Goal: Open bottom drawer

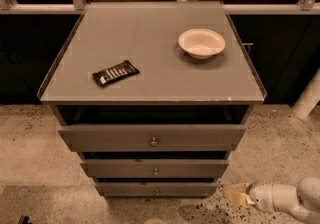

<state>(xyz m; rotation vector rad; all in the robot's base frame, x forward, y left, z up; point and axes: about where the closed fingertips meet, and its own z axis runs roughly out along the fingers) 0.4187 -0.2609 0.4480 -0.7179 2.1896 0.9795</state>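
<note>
The bottom drawer [125, 189] is the slimmest grey front of the cabinet's three, low near the floor, with a tiny round knob [156, 191] at its centre. It sits flush with little gap, under the mid-width drawer [190, 168] and the widest top drawer [100, 138]. My gripper [233, 194] comes in from the lower right on a white arm [285, 199]. Its yellowish tip is close to the floor, just right of the bottom drawer's right end and apart from the knob.
On the cabinet top [150, 33] lie a dark snack bar [115, 73] at the left and a white bowl [201, 43] at the right. Speckled floor [35, 148] surrounds the cabinet. A white post [309, 95] stands at the right, railings behind.
</note>
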